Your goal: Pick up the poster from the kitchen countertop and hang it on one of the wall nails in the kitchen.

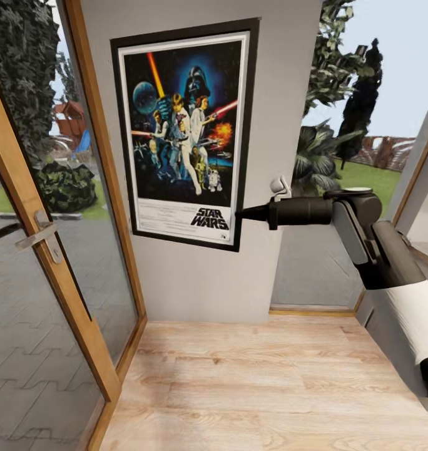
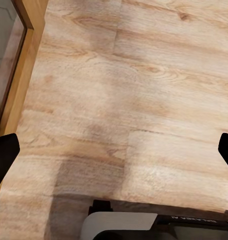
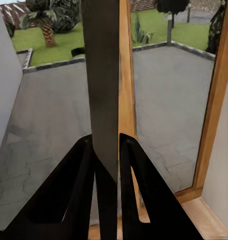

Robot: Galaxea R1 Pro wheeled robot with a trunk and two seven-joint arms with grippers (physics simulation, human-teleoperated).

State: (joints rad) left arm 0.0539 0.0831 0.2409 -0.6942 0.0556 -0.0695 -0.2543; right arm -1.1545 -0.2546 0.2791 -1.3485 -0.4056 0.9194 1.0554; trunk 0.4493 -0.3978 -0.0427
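Poster (image 1: 184, 131): tall glossy print, black frame, held in front of the grey wall (image 1: 283, 94).
Right gripper (image 1: 239, 215): pinching the frame's edge.
Left gripper (image 2: 114, 145): fingers spread above pale wood floor (image 2: 144, 100).

wall nail hidden behind poster (image 1: 184, 131); left gripper (image 2: 114, 145) fingertips cropped

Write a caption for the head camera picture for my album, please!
Right pincer grips the Star Wars poster by its edge, holding it in front of the grey wall between glass doors.
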